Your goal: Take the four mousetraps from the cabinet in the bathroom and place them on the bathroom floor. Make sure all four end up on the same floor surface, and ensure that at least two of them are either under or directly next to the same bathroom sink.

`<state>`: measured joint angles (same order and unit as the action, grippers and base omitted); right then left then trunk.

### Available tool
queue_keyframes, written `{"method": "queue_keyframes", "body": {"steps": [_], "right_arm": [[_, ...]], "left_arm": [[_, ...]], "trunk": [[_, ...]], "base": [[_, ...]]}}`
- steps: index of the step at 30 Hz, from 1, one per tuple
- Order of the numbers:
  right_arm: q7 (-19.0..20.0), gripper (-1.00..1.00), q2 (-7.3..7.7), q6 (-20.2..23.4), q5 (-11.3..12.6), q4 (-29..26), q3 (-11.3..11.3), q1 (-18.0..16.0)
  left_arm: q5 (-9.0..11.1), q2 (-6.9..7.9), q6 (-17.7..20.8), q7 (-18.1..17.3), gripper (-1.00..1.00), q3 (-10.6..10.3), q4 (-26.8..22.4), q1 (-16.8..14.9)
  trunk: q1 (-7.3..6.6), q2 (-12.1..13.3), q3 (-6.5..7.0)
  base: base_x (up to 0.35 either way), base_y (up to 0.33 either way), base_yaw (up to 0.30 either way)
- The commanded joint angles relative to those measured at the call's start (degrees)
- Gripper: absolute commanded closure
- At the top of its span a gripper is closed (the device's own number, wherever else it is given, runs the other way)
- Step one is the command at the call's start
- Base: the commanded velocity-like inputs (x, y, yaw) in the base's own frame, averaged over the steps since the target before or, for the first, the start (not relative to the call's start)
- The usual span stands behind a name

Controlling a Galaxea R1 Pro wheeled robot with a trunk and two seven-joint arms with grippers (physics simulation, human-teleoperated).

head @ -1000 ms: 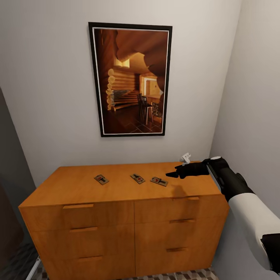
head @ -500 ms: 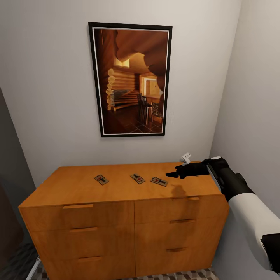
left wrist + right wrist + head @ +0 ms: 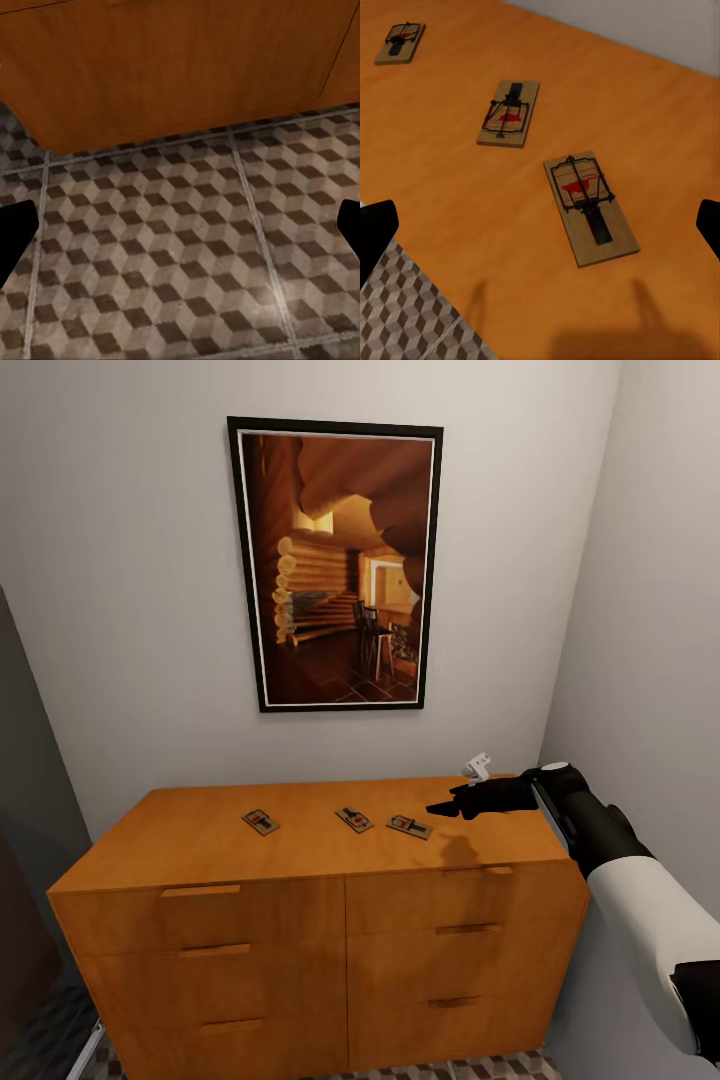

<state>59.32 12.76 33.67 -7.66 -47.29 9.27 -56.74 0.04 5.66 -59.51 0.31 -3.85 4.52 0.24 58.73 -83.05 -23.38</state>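
Grey-white walls closed in a narrow corner, a framed log-cabin picture (image 3: 335, 565) hanging above the cabinet (image 3: 310, 920). Cabinet was orange-brown wood, low and wide, with bar handles on its drawer fronts. Cube-patterned bathroom floor (image 3: 180, 262) showed beneath its base in the left wrist view.

Three mousetraps lay flat on the cabinet top, well apart in a loose row: left mousetrap (image 3: 260, 821), middle mousetrap (image 3: 353, 819), right mousetrap (image 3: 409, 826). Each was a tan board with dark wire and a red mark. A fourth was not among them on the top.

Right gripper (image 3: 442, 809) hovered over the cabinet top, just beside the right mousetrap and above it, not touching. In the right wrist view its dark fingertips (image 3: 375, 240) sat at opposite edges of the frame, so the jaws stood spread wide with nothing between them; the right mousetrap (image 3: 589, 206) lay ahead, between the two tips.

Left gripper (image 3: 180, 232) pointed down at the floor tiles near the cabinet base, jaws likewise wide apart and holding nothing.

Judged step: approach for picking the nearest trap. Next move likely called for lowering the right gripper so the fingers straddle the board's narrow width; a thin flat board gives little edge to pinch
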Motion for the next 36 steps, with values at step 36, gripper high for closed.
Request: {"method": "queue_keyframes", "body": {"steps": [36], "right_arm": [[0.3, -1.0, 0.07, 0.3, -0.3, -0.1, 0.0, 0.0]], "left_arm": [[0.2, 0.29, -0.1, 0.1, -1.0, -0.4, 0.1, 2.1]], "trunk": [[0.0, 0.0, -0.34]], "base": [[0.0, 0.0, 0.0]]}}
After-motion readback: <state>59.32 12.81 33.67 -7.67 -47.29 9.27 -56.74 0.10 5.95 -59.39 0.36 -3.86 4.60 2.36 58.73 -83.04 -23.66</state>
